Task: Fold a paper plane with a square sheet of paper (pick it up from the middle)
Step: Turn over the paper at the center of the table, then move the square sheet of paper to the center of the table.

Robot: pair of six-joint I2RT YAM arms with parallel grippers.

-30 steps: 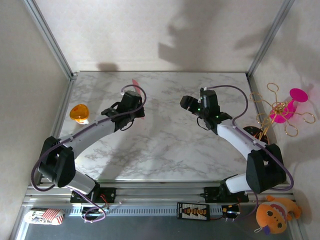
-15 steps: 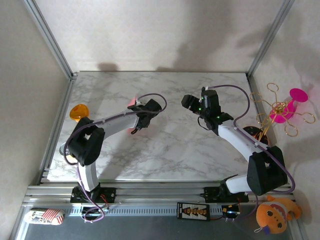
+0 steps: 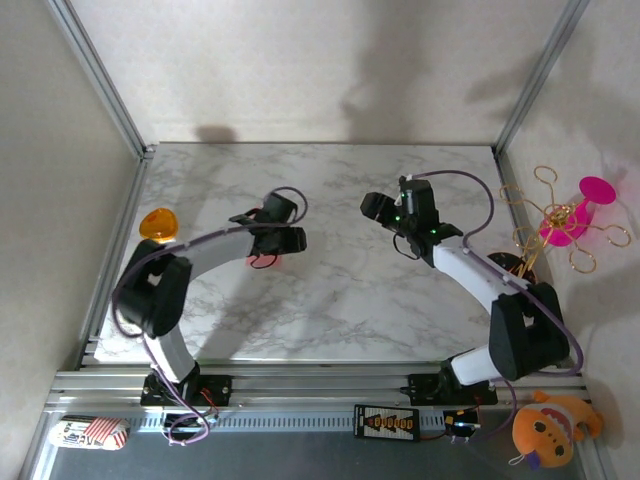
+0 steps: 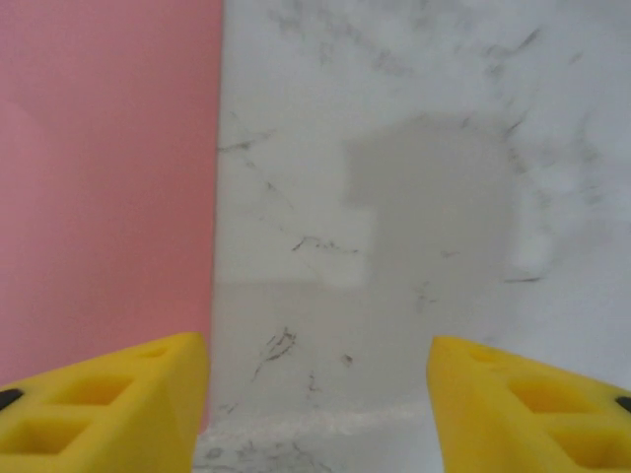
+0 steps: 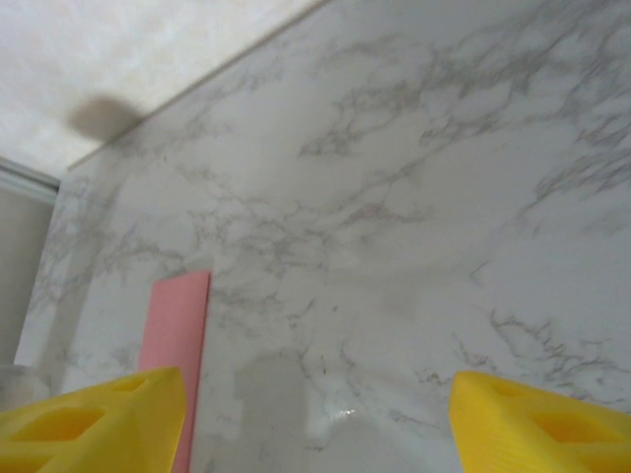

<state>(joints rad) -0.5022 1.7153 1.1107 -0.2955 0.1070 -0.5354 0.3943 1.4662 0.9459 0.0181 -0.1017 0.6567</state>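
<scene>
1. The thin salmon-pink sheet of paper [image 4: 108,177] lies flat on the white marble-patterned table [image 3: 340,290], left of centre, beneath the left gripper [image 4: 315,355].
2. That gripper's yellow fingers stand apart with nothing clamped. One finger hangs over the paper's straight edge and the other over bare marble.
3. The right gripper [image 5: 315,394] hovers right of centre with its fingers spread wide and nothing between them. Its wrist view shows the paper as a narrow strip.
4. An orange round disc [image 3: 157,225] sits at the table's left edge, well apart from the paper.
</scene>
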